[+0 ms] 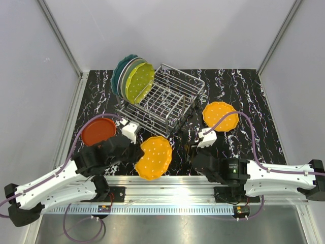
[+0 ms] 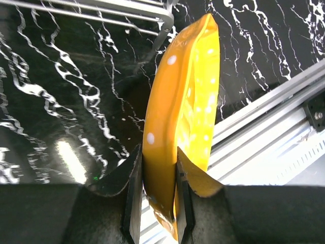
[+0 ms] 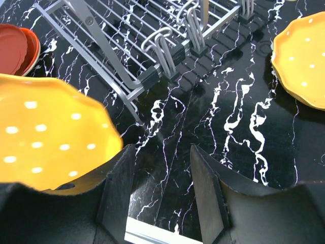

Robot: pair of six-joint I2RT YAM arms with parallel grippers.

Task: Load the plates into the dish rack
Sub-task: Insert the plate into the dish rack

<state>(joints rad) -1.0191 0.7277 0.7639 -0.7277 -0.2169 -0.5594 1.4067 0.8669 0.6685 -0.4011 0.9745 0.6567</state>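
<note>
Dotted orange plate (image 2: 183, 101) clamped by its rim in the left hand (image 2: 157, 168); right hand (image 3: 161, 162) part open, empty.

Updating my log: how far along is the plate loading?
Done: several plates, teal to yellow-green, stand in the dish rack. In hand: left gripper clamps a dotted orange plate. Left: a red-orange plate and second dotted orange plate on the table; right gripper open.

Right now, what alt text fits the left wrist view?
The left hand clamps a dotted orange plate by its rim, edge-on to the camera. Behind it lie the black marbled table, a corner of the rack at top and a metal rail at right.
</note>
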